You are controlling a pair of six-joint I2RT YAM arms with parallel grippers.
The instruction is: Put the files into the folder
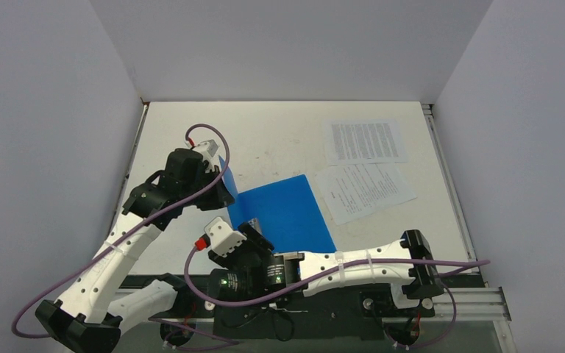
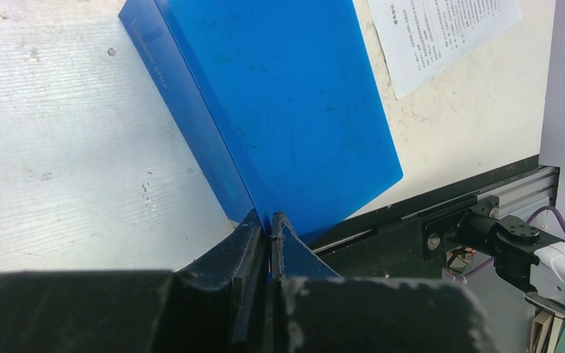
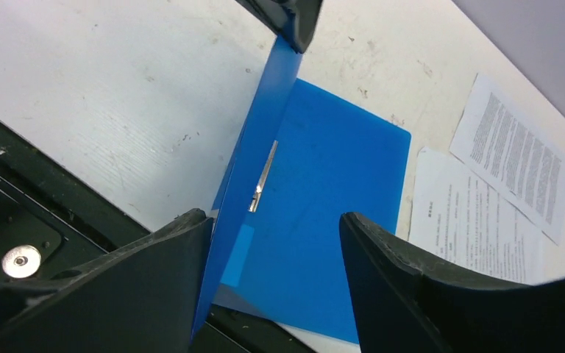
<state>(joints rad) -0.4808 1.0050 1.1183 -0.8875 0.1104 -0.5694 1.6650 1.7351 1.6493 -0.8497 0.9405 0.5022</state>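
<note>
Closest to the lens, the left gripper [image 2: 271, 220] is pinching the free edge of the folder's [image 2: 287, 110] front cover [image 3: 261, 118]. Its jaws are pressed together with only the thin blue plastic between them. It is holding that cover up on edge, roughly upright, so the inside is lying exposed, while the back panel is resting flat on the table [image 1: 279, 125]. A metal clip [image 3: 263, 176] is showing inside, along the fold.

The right gripper [image 3: 276, 220] is hovering at the folder's near end, jaws spread wide and carrying nothing. The raised cover is standing just inside one finger; whether they are touching cannot be determined. Judged purpose: one arm is propping the folder open while the other is being kept free to fetch paper.

Both sheets are lying flat to the right of the folder. One sheet [image 1: 368, 191] is sitting just beside the folder's right edge, and the other sheet [image 1: 364, 141] is lying beyond it, farther from the folder. Neither is inside, so loading is judged not yet begun.
</note>
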